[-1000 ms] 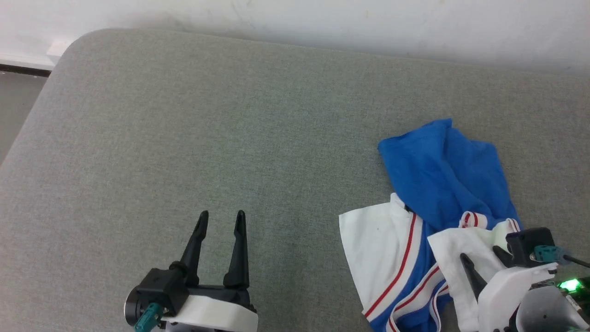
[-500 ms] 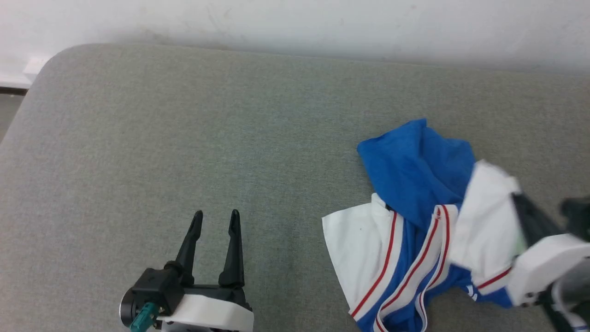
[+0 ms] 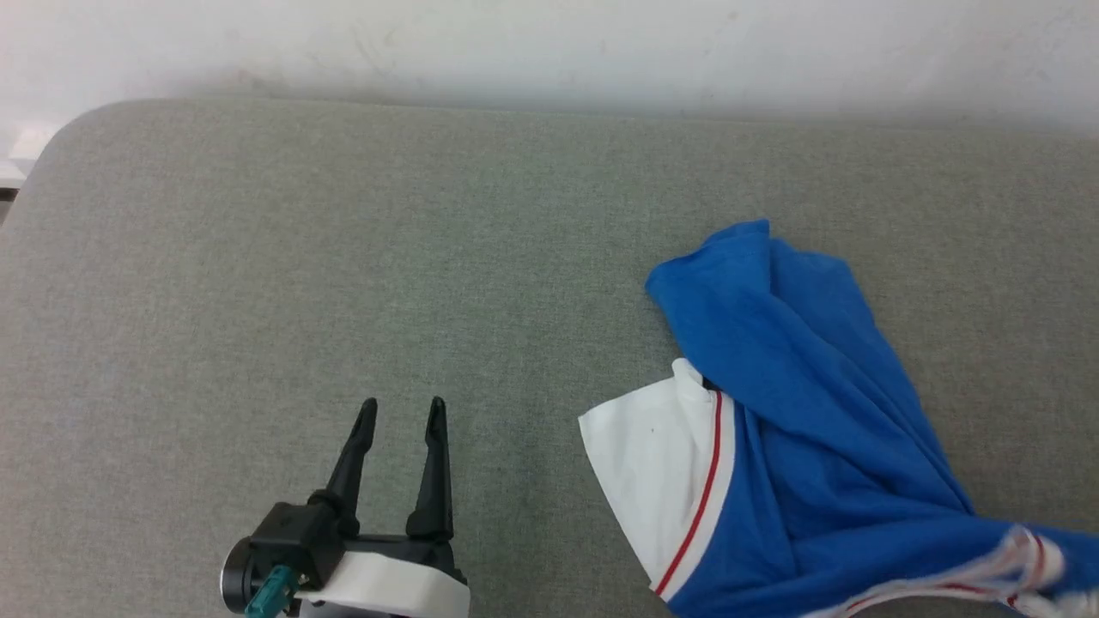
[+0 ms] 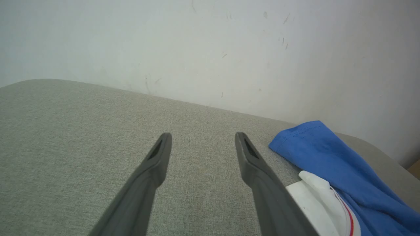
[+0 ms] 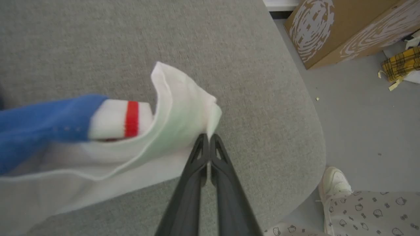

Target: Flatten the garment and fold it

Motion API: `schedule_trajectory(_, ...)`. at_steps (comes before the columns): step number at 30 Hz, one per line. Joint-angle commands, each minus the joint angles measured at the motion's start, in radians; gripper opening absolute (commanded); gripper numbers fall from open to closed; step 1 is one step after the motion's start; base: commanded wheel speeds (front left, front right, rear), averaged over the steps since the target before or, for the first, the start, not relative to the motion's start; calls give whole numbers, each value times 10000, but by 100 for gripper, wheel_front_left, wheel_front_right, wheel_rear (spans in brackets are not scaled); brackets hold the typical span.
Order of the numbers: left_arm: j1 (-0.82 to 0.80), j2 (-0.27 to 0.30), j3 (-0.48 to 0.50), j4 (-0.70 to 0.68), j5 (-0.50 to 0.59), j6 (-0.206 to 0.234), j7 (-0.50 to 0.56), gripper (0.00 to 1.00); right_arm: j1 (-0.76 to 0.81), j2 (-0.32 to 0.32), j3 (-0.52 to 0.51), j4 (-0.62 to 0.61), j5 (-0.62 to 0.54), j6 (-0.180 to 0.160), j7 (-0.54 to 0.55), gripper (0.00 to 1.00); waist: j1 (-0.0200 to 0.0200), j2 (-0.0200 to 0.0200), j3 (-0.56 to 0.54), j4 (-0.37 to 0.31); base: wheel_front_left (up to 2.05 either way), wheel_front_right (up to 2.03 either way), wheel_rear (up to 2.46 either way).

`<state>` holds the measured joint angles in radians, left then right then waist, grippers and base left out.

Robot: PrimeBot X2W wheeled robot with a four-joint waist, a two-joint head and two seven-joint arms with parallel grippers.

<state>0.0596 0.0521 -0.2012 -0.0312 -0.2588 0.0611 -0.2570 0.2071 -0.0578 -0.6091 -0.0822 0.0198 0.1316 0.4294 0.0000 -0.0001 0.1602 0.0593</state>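
right gripper (image 5: 208,135) on blurred garment (image 5: 178,113) edge

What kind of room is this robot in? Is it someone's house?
Probably a workroom or test lab, not a home. The shirt is on a big grey padded table next to a bare, scuffed white wall, and a cardboard box sits on the plain floor beside it.

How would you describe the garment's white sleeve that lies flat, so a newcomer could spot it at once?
On the grey padded surface, look to the robot's right, where the blue garment lies crumpled. At its left edge a white sleeve lies flat, bordered by one thin red stripe. Unlike the garment's other white end, pinched in the shut right claw, nothing holds it.
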Motion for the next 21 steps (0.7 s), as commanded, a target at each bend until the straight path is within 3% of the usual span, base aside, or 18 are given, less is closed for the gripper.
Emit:
schedule_trajectory(1, 105, 9, 13, 43, 82, -117, -47, 100, 75, 40, -66, 200, -97, -9, 43, 100, 0, 1, -49, -20, 0, 0, 0)
schedule_trajectory(4, 131, 28, 22, 90, 100, -140, -47, 100, 25, 67, -228, 819, -75, -9, 320, 100, 0, 1, -151, -50, 0, 0, 0)
schedule_trajectory(7, 209, 56, 51, 106, 98, -146, -47, 100, -282, 71, -166, 656, 93, -9, -57, 100, 0, 1, -261, -110, 0, 0, 0)
schedule_trajectory(11, 313, 87, 88, 77, 87, -139, -47, 100, -837, 73, 205, -424, 302, -9, -836, 100, 0, 1, -404, -203, 0, 0, 0)
schedule_trajectory(21, 323, 99, 88, -201, 111, -144, -47, 100, -1016, 75, 2294, -2571, 1408, -9, -1520, 100, 0, 1, -481, -175, 0, 0, 0)
